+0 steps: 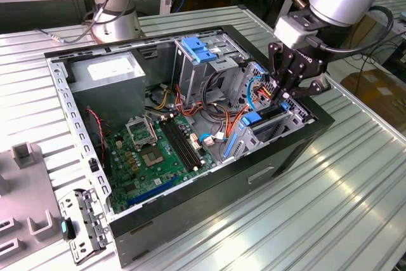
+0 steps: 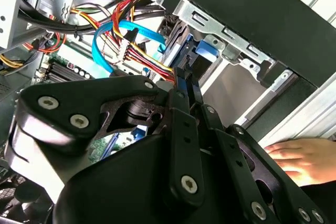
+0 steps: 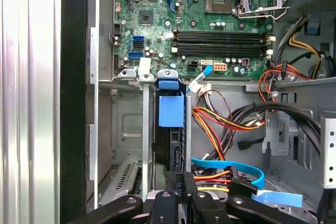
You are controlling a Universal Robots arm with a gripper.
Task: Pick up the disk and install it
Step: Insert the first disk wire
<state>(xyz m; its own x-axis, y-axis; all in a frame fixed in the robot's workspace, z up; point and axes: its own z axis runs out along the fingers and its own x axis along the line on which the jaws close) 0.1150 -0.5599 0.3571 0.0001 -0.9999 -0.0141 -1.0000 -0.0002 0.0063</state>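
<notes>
The disk [image 3: 170,129] stands on edge in a slot of the metal drive cage [image 3: 126,129] at the front corner of the open computer case [image 1: 209,201]. I see it edge-on, dark, with its blue plastic rail end [image 3: 170,109] facing the motherboard. My gripper [image 3: 179,176] reaches down into the cage from above. Its black fingers [image 2: 185,95] are drawn together on the disk's upper edge. In the exterior view the gripper [image 1: 284,98] hangs over the cage at the view's right, and the disk's blue rail [image 1: 252,118] shows just below it.
Red, yellow and blue cables [image 2: 123,38] bunch right beside the fingers. The motherboard [image 1: 155,150], a grey power supply box [image 1: 108,74] and a light-blue bracket [image 1: 200,50] fill the case. A person's hand [image 2: 304,157] rests outside the case wall. A second arm's base [image 1: 114,20] stands behind.
</notes>
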